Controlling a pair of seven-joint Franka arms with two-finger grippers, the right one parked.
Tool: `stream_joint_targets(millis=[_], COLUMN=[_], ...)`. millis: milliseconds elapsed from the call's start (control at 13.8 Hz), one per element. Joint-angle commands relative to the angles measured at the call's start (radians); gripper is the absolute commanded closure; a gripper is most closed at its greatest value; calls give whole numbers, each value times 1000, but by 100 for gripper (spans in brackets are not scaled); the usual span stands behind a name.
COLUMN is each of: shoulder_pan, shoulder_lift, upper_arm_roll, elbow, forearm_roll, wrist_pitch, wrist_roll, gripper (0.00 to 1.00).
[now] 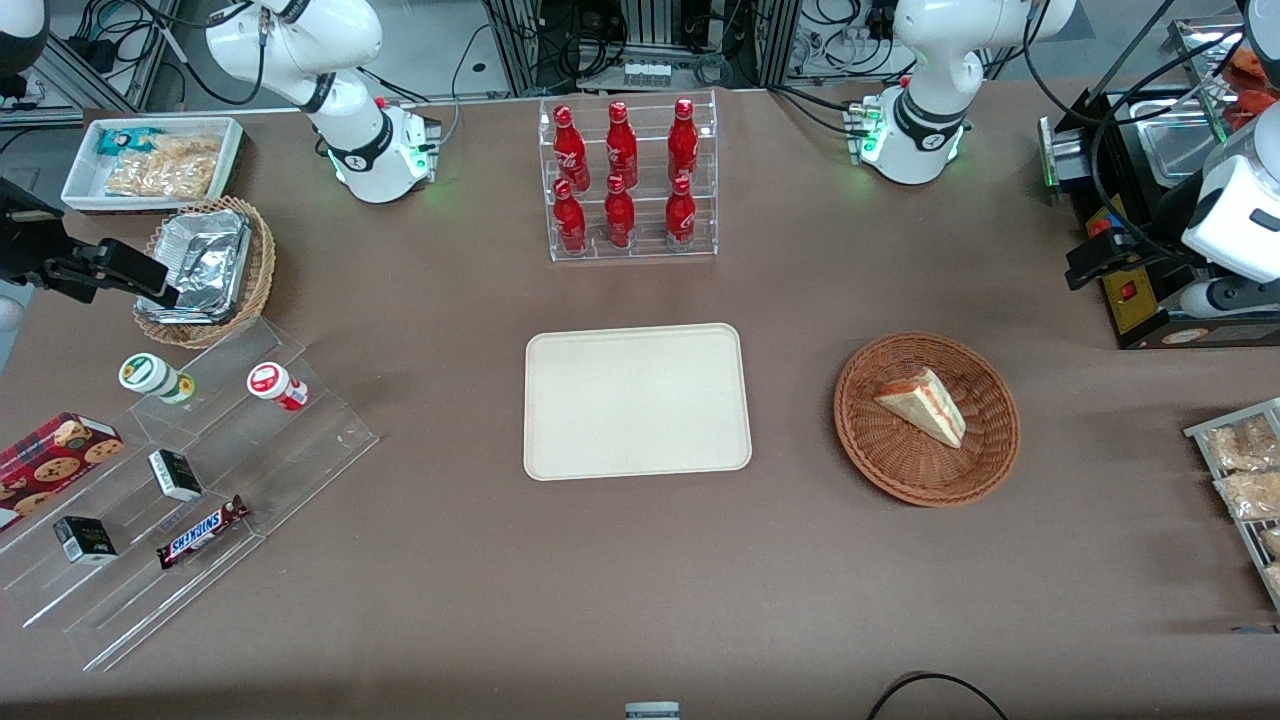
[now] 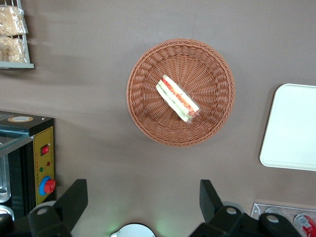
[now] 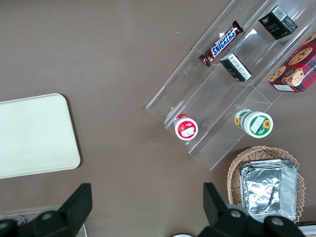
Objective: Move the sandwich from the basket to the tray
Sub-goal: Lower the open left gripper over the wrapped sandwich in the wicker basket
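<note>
The sandwich (image 1: 925, 405), a pale bread wedge with red and green filling, lies in the round reddish-brown wicker basket (image 1: 872, 462) toward the working arm's end of the table. The cream tray (image 1: 636, 400) lies bare mid-table, beside the basket. My left gripper (image 1: 1090, 265) hangs high above the table, farther from the front camera than the basket and apart from it. In the left wrist view the gripper (image 2: 142, 197) is open and holds nothing. That view also shows the sandwich (image 2: 177, 98), the basket (image 2: 148, 116) and a corner of the tray (image 2: 291, 128).
A black appliance (image 1: 1140, 300) stands beside the gripper. A rack of snack packets (image 1: 1245, 470) lies at the working arm's table edge. A clear shelf of red bottles (image 1: 630, 180) stands farther back than the tray. A clear stepped shelf (image 1: 180, 480) and a foil basket (image 1: 205, 270) are toward the parked arm's end.
</note>
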Motion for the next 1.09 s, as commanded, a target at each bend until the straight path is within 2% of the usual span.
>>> stream_joint_targets(millis=[0,218,508,871,1016], shoulder_pan=[1,4,-2,-30,-59], shoulder_lift=[15,17,82,78,69], upper_arm_roll=[-3,-6,-4,-18,-19], elbow=[30,27,-25,-248,-355], forearm_roll=[-5,-3,7,28,23], wrist_pitch=[-14,-14,25,270,415], wrist_roll=[10,2,-62,-319,-492], gripper=[0,0,0,0,0])
